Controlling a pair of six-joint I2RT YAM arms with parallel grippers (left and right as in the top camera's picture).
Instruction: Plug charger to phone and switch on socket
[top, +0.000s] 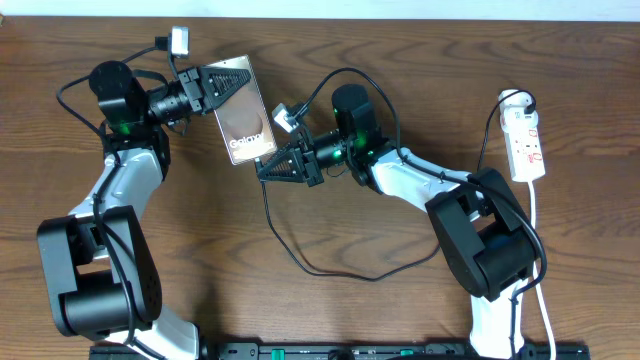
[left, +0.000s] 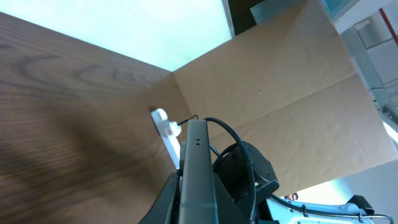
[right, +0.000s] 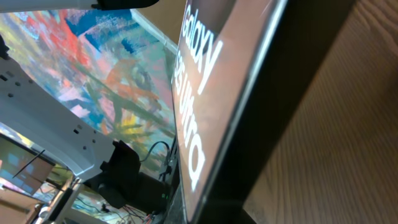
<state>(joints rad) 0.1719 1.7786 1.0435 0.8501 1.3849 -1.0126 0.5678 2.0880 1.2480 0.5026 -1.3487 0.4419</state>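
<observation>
Phone (top: 245, 118) sits near the back of the table (top: 330, 320), clamped at its top edge by the left gripper (top: 238, 78). Right gripper (top: 265, 170) is closed on the charger (top: 300, 263) tip, just at the phone's lower edge. Socket (top: 527, 140) lies far right, well apart.

The left arm (top: 125, 185) and the right arm (top: 415, 180) share one build: smooth white link shells between fat black cylindrical joint housings. A small green light (top: 122, 127) glows at each wrist. Each wrist carries a little grey-white camera box (top: 180, 40) fed by a thin black looping cable (top: 345, 70). The left gripper (top: 243, 78) and the right gripper (top: 264, 170) have black triangular fingers with ribbed, cut-out sides.
</observation>
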